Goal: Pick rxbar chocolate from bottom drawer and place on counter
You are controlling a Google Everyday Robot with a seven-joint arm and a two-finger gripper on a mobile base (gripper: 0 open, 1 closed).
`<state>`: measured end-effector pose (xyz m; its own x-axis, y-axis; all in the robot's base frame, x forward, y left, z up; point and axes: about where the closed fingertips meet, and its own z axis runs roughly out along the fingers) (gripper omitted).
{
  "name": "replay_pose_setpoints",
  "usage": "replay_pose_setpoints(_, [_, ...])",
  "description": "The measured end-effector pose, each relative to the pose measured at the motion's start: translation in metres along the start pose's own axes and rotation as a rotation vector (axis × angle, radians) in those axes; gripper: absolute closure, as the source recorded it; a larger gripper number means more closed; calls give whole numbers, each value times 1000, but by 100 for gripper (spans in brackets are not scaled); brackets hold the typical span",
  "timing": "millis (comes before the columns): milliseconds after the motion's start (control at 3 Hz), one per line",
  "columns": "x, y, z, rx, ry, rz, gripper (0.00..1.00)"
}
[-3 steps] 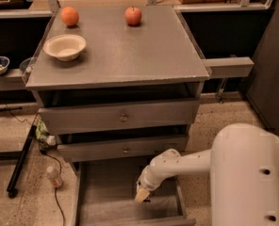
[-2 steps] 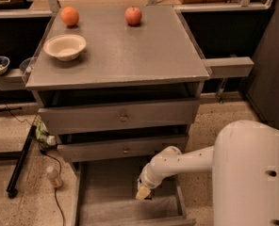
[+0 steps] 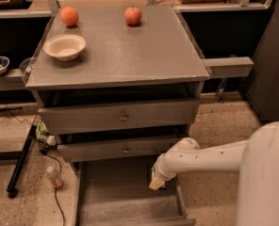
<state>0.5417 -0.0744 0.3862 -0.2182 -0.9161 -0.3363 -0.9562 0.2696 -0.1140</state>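
Camera view: the arm (image 3: 210, 157) reaches from the robot's white body at the lower right down into the open bottom drawer (image 3: 116, 194). The hand (image 3: 157, 183) hangs low over the drawer's right side, close to the right wall and just below the front of the middle drawer (image 3: 125, 149). Whether the hand is open or closed, and whether it holds anything, I cannot tell.

I cannot make out the chocolate bar anywhere. The bare liner to the left of the hand and toward the front carries nothing dark, and nothing like the bar lies on the counter (image 3: 130, 60). My judgement is that the bar sits inside the hand, so the grasp is done, with the lift under way.

Against the earlier frames, the hand has shifted to the right and a little up and back toward the cabinet. The elbow has drawn rightward and the robot's body fills less of the corner. That reads as the start of pulling back from the drawer.

On the counter the orange (image 3: 69, 16), the apple (image 3: 133, 15) and the bowl (image 3: 64, 46) lie where they were.
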Motion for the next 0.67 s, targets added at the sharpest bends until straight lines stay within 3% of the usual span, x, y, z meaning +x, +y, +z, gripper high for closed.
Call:
replay_pose_setpoints(333, [37,-21,-36,74,-4,65,100])
replay_pose_setpoints(667, [37,-21,-36,74,-4,65,100])
